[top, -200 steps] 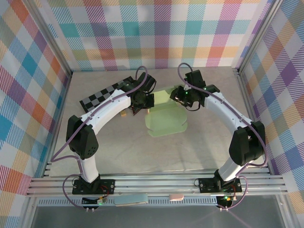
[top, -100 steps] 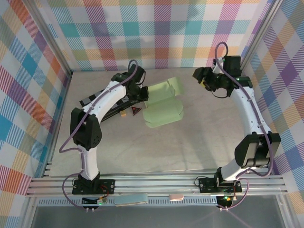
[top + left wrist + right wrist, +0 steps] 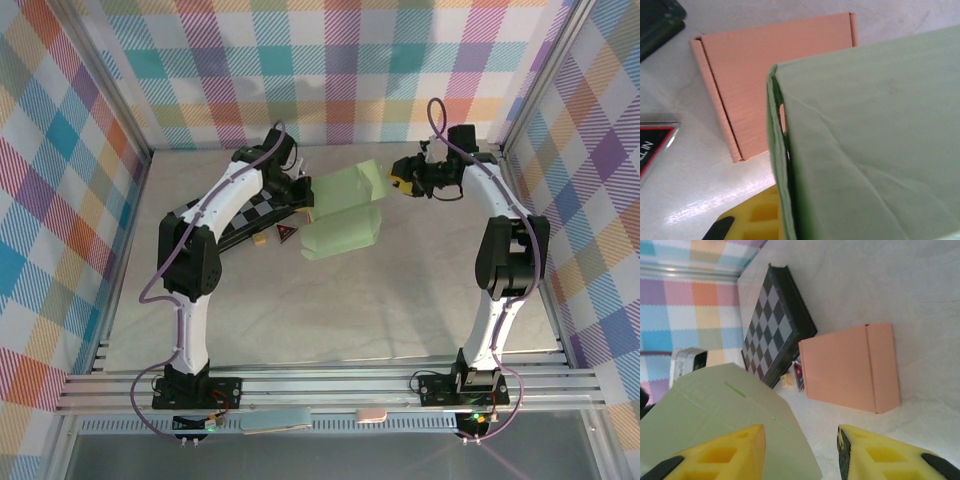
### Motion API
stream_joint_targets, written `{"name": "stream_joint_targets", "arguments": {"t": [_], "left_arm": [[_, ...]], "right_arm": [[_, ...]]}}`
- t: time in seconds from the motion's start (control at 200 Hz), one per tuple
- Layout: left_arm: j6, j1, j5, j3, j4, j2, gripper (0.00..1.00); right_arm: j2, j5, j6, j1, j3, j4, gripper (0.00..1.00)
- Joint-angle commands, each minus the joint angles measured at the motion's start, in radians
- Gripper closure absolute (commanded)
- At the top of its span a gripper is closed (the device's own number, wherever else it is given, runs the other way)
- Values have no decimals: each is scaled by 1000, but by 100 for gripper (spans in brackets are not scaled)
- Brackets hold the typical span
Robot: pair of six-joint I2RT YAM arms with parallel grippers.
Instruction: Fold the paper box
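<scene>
1. Paper box (image 3: 345, 230): pale green, held up off the table by your left gripper, just past the checkerboard's (image 3: 772, 325) right-hand end as the top camera sees it. I judge it light, thin and floppy. The panels show creases, so the walls will likely buckle or tear under a hard pull. The surface looks matte, not slick. Take hold at a wall edge or flap rim close to a crease, never mid-panel.
2. Same box, its lie: the long axis runs roughly in line with the checkerboard's long side, leading away from it. One broad flap stands up along the far side, leaning toward the back wall.
3. Checkerboard: flat and dark-rimmed, partly under your left arm.
4. Salmon carton (image 3: 765, 75): closed and flat, just off the checkerboard's corner, near the green wall. Not your task thing.
5. Left gripper (image 3: 305, 193): at the box end facing the checkerboard. It is closed, and by the left wrist view it pinches the thin green wall.
6. Right gripper (image 3: 800, 435): on the box's side away from the checkerboard and apart from the flap. Its yellow fingers are spread with nothing between them.
7. Red-triangle card (image 3: 287, 234): small, lying beside the checkerboard's near edge, close to the box.
</scene>
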Motion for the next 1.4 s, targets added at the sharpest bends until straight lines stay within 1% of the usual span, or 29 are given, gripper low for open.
{"name": "stream_joint_targets", "arguments": {"t": [0.0, 0.33, 0.515, 0.76, 1.105, 1.395], "left_arm": [[32, 6, 76, 20, -7, 8, 100], [33, 6, 80, -3, -8, 1, 100], [33, 6, 77, -7, -11, -5, 100], [32, 4, 74, -15, -14, -18, 100], [35, -6, 61, -14, -21, -36, 100], [49, -18, 42, -16, -40, -52, 100]], "right_arm": [[-33, -146, -72, 0, 2, 55, 58], [-30, -129, -111, 8, -28, 42, 58], [-27, -148, -138, 46, -12, 35, 58], [-23, -104, -182, 85, 27, -22, 60], [-21, 78, -283, 157, 90, -146, 65], [-13, 340, -343, 230, 152, -225, 67]]}}
